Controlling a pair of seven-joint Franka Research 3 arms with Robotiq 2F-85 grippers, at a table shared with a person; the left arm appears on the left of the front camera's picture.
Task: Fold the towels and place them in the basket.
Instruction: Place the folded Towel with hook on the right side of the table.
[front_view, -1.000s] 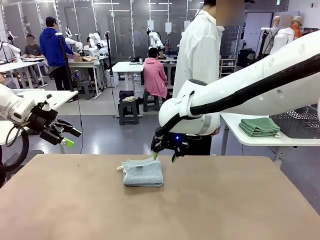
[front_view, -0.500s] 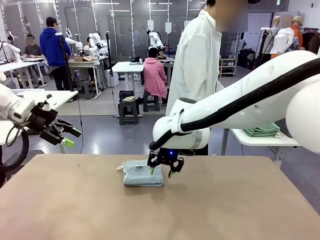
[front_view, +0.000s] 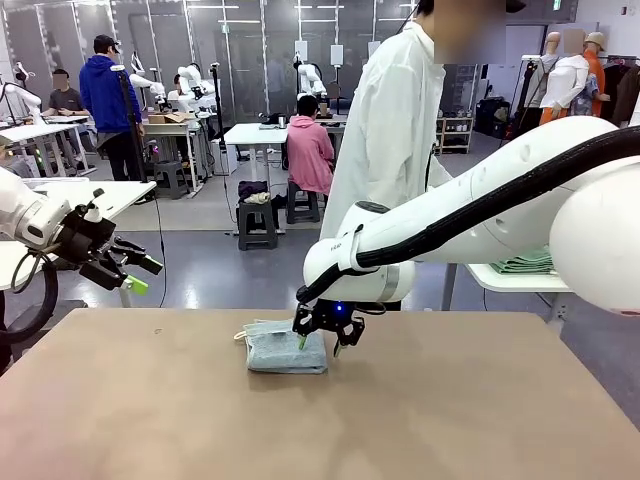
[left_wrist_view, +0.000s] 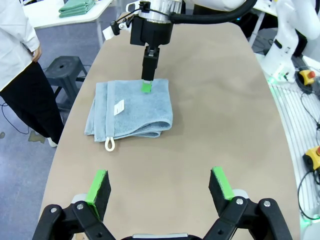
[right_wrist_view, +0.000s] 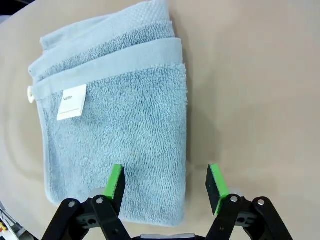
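Front view — right pincer (front_view: 319, 346) spread over edge of folded towel (front_view: 275, 352).

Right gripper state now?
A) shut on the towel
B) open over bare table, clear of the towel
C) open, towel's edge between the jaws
C: in the right wrist view the right gripper has its jaws apart, one pad over the folded towel and the other over the bare table.
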